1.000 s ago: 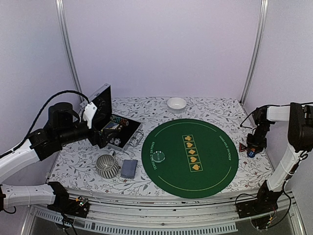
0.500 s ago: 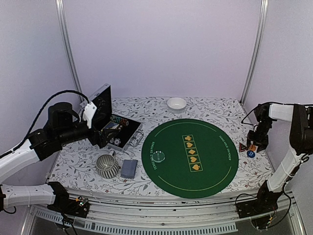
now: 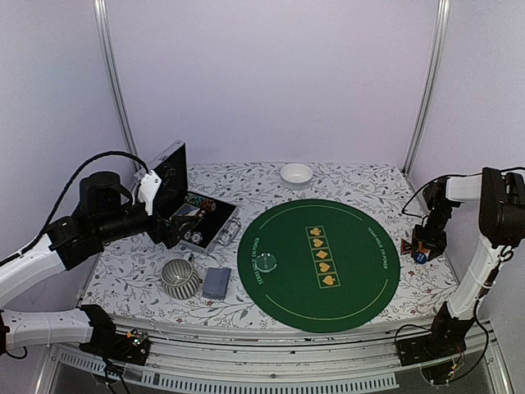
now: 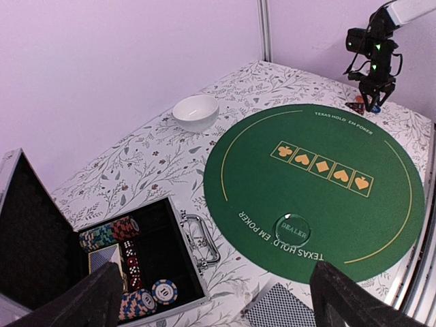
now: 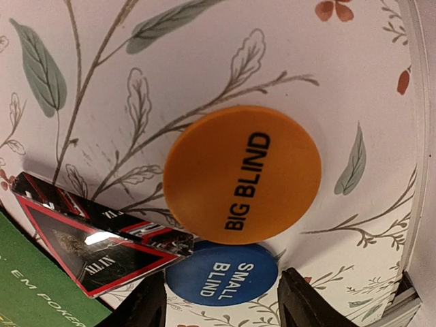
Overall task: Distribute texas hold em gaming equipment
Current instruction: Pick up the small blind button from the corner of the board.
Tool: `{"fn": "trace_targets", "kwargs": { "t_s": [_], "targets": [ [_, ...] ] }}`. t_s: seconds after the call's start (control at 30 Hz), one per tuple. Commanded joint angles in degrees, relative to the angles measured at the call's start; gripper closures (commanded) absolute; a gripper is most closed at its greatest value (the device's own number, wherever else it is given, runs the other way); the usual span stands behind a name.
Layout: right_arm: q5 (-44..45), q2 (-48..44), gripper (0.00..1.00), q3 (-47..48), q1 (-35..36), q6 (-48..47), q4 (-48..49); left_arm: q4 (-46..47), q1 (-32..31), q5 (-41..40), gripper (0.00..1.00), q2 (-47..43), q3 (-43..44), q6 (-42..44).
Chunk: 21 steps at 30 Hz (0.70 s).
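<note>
In the right wrist view an orange "BIG BLIND" button lies on the floral cloth, its edge overlapping a blue "SMALL BLIND" button. A red triangular marker lies beside them at the mat's edge. My right gripper is open, one finger on each side of the blue button, with gaps showing. From above, it hangs over the blue button right of the green mat. My left gripper is open and empty above the open case of chips. A clear dealer button sits on the mat, and a grey-blue card deck lies near it.
A ribbed grey mug stands left of the deck. A white bowl sits at the back. The case lid stands upright by the left arm. The table's right edge and frame rail run close to the right gripper.
The right jaws have widened off the blue button, which lies on the cloth; that gripper lifted slightly, then settled back over it. The left arm has not moved.
</note>
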Motion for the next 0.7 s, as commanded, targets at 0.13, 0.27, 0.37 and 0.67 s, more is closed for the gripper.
{"fn": "trace_targets", "kwargs": {
  "t_s": [0.13, 0.27, 0.37, 0.67],
  "targets": [
    [2.88, 0.56, 0.44, -1.43, 0.58, 1.75, 0.23, 0.82, 0.39, -0.61, 0.02, -0.60, -0.67, 0.79],
    [2.76, 0.80, 0.50, -1.43, 0.84, 1.90, 0.17, 0.83, 0.41, -0.57, 0.02, -0.59, -0.67, 0.81],
    [2.67, 0.79, 0.54, -1.52, 0.80, 1.93, 0.09, 0.89, 0.46, -0.54, 0.02, -0.59, -0.67, 0.82],
    [2.17, -1.57, 0.56, -0.50, 0.91, 1.80, -0.87, 0.94, 0.41, -0.35, 0.02, -0.68, -0.67, 0.76]
  ]
}}
